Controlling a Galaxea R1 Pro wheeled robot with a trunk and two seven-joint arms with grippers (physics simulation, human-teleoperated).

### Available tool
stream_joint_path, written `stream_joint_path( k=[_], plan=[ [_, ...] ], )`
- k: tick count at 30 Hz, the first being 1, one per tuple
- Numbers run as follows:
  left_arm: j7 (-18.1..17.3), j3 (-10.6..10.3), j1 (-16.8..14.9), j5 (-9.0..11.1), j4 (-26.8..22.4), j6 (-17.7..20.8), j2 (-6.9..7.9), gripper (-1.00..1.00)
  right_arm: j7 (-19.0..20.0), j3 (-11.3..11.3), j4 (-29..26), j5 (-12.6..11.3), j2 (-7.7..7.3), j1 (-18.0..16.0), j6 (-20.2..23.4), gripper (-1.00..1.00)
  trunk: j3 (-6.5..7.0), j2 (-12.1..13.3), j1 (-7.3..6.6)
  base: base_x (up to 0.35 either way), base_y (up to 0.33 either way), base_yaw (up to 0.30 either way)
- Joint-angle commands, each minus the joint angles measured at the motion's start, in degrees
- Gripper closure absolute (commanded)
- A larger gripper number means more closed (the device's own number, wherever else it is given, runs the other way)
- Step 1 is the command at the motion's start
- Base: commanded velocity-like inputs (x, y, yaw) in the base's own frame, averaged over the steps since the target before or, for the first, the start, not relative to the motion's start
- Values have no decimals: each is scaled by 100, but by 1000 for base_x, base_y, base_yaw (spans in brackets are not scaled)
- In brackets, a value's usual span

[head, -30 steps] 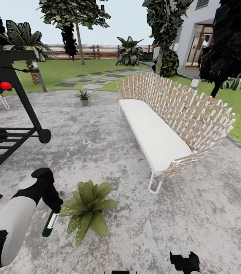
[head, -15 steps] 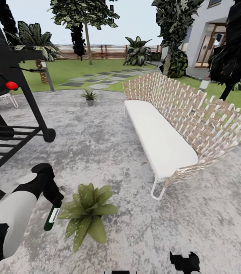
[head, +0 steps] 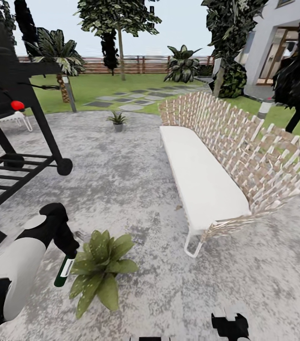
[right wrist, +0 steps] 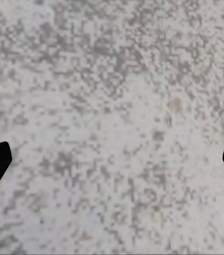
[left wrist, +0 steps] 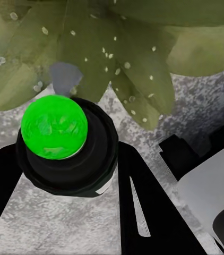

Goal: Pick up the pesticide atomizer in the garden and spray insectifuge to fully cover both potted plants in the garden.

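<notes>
My left gripper (head: 67, 253) is shut on the pesticide atomizer (head: 64, 272), a slim dark bottle with a white label that hangs nozzle-up just left of the broad-leaved potted plant (head: 100, 270). White specks dot that plant's leaves. In the left wrist view the atomizer (left wrist: 64, 143) sits between the black fingers (left wrist: 144, 207), its near end bright green, and the speckled leaves (left wrist: 117, 58) lie right beyond it. The smaller spiky potted plant (head: 118, 120) stands far back on the patio. Low over bare paving, my right gripper (head: 230, 326) (right wrist: 112, 159) is open.
A black grill (head: 8, 118) with a red knob stands at the left. A long wicker sofa (head: 225, 156) with a white cushion runs along the right. Grey mottled paving (head: 136, 180) lies between them. Lawn, trees, a fence and a house are behind.
White specks are still on the broad-leaved plant's leaves. The whole view has shifted, so the camera moved. The left gripper still holds the atomizer beside the plant.
</notes>
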Motion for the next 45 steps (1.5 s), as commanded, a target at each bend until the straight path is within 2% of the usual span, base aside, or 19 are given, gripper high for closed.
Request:
stream_joint_path(
  k=[1,8,17,29,37,41,45],
  plan=[
    [-52,25,-4,-60,-3,60,-7,100,-12,50,-2,-47,-1,0,-11,-100,-5,-2,1,134,-97,242],
    [-52,29,-4,-63,-11,60,1,100,-12,50,-2,-47,-1,0,-11,-100,-5,-2,1,23,-26,52],
    [-52,27,-4,-68,-12,60,-6,100,-12,50,-2,-46,0,0,-11,-100,-5,-2,1,0,-243,18],
    [-52,25,-4,-68,-12,60,2,100,-11,50,-2,-46,7,0,-11,-100,-5,-2,1,38,-263,257],
    [-52,16,-41,-65,-12,34,2,100,-11,50,-2,-46,-1,0,-11,-100,-5,-2,1,50,-53,113],
    [-52,-129,-48,-57,-4,1,32,100,-13,50,-2,-47,-1,0,-11,-100,-5,-2,1,1,-1,2],
    [-52,-167,-48,-43,12,-16,-64,100,-15,50,-2,-47,-1,0,-11,-100,-5,-2,1,0,0,183]
  ],
)
